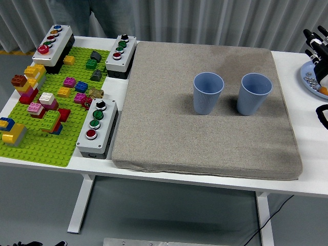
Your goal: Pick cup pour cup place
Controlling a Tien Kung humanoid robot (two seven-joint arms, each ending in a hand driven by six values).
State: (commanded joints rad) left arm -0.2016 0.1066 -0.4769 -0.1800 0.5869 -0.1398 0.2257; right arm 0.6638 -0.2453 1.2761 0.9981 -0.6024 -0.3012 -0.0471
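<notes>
Two blue cups stand upright and apart on a grey mat [205, 128] covering the middle of the white bench [307, 154]: the left cup [208, 93] and the right cup [254, 94], the left one near the mat's centre and the other just right of it. My right hand [316, 43] shows only partly at the bench's far right edge, above a plate [307, 82]; I cannot tell its grip. Button boxes [97, 128] and bricks [38, 105] fill the bench's left end.

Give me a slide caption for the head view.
Two blue cups stand upright side by side on a grey mat, untouched; the robot's right hand hovers at the right edge.
</notes>
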